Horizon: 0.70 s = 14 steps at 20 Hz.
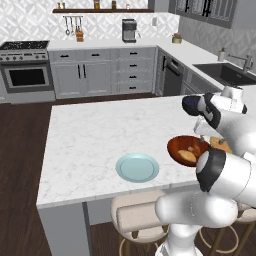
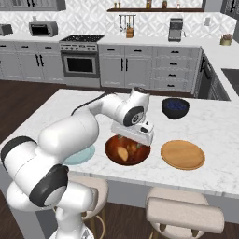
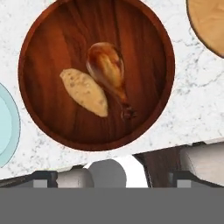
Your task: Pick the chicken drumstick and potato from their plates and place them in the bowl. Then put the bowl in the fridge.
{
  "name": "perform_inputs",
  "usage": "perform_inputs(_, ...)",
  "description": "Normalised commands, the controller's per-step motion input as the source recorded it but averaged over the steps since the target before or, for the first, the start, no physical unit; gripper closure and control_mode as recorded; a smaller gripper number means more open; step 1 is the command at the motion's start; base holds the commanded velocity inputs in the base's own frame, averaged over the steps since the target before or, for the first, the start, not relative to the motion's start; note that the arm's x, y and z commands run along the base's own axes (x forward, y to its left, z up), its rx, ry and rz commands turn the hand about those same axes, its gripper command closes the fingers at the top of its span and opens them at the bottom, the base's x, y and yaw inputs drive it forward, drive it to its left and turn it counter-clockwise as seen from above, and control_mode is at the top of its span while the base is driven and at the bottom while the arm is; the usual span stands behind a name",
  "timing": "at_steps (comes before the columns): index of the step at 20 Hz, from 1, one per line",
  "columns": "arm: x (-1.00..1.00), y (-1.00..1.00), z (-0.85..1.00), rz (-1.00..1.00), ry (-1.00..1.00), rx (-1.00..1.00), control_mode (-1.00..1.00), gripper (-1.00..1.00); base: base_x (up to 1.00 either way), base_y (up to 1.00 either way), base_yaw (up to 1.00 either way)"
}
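Bowl [image 3: 96,72] holds drumstick [image 3: 107,72] and potato [image 3: 84,92]; claw [image 3: 111,177] released above. You should grip the rim at 6 o'clock, level.

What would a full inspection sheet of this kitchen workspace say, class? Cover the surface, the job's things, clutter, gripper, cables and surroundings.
Surface: white marble island counter.
Job's things: chicken drumstick and potato lie side by side in the reddish-brown bowl; blue-green plate and tan wooden plate bare, one on each side of the bowl.
Clutter: dark blue bowl farther back on the counter.
Gripper: gripper open above the bowl, holding nothing.
Cables: thin black cable along the arm.
Surroundings: stools below the island edge; stove, grey cabinets, coffee machine and sink beyond.
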Motion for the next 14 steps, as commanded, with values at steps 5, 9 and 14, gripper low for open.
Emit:
perform_inputs(5, -0.2, -0.21, -0.1, -0.38, 0.05, 0.2, -1.0, -1.0, 0.0, 0.0, 0.0)
perform_inputs(9, 0.1, -0.07, -0.61, -0.09, 0.02, 0.1, -1.0, -1.0, 0.0, 0.0, 0.0)
perform_inputs(14, 0.41, -0.1, -0.82, -0.07, 0.03, 0.0, -1.0, -1.0, 0.0, 0.0, 0.0)
